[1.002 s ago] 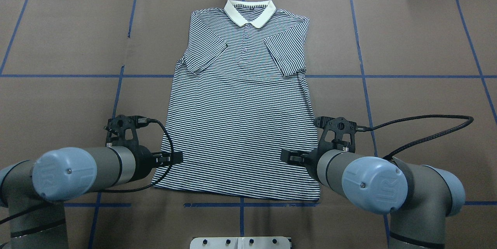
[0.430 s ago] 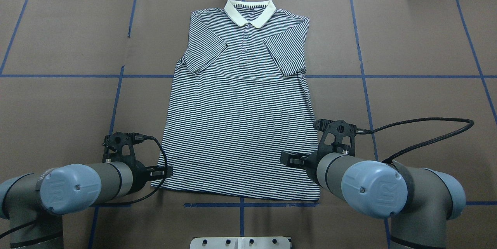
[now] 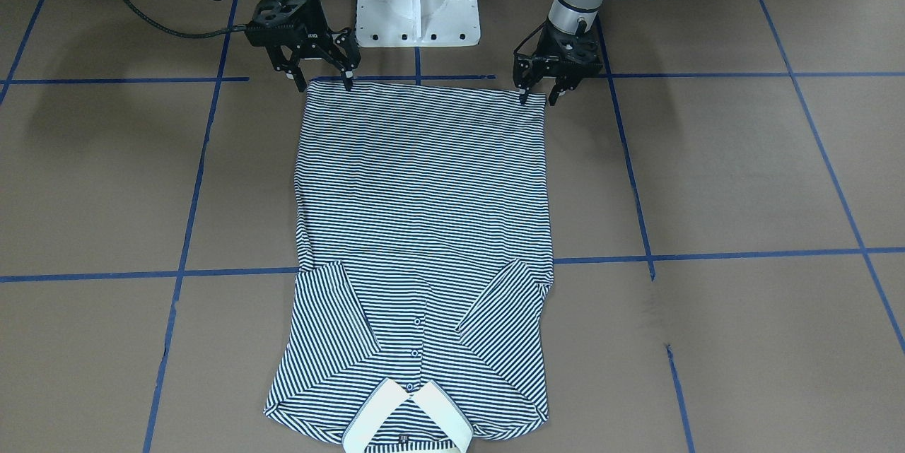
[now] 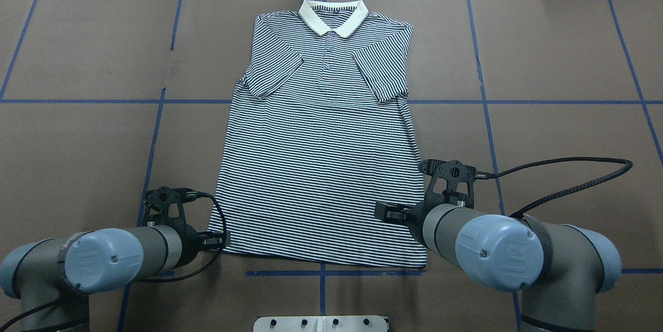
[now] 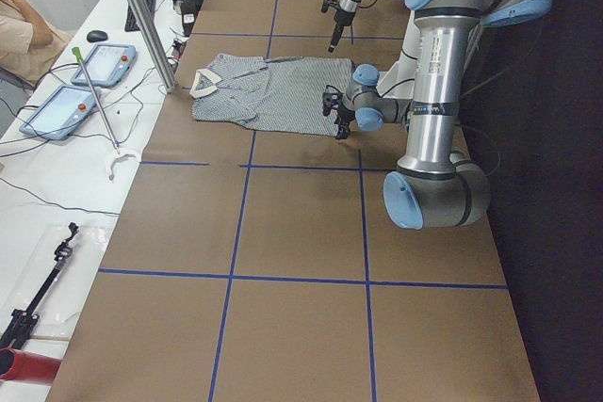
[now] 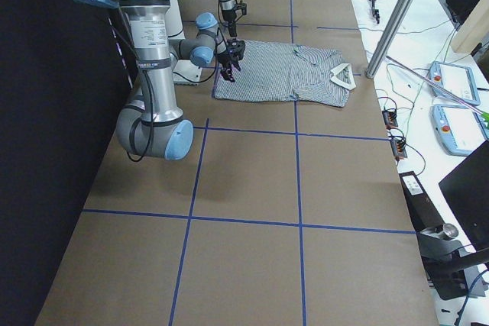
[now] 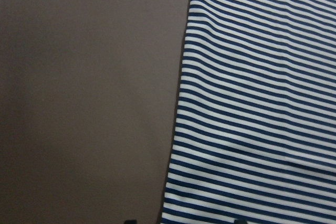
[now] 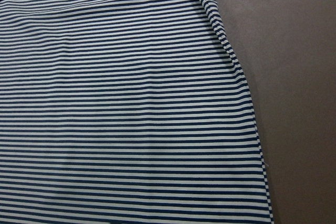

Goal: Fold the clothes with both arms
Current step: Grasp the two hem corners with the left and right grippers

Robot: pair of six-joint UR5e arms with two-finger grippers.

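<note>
Flanking the hem corners of the polo shirt (image 3: pixel 424 191), the left end effector (image 3: pixel 537 98) and right end effector (image 3: pixel 325 85) gape open, holding nothing. That placement suits pinching both corners.

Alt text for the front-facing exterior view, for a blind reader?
A striped polo shirt lies flat on a brown table, sleeves folded inward, white collar nearest the camera. At the far hem, the open left gripper and open right gripper sit at its two corners.
</note>
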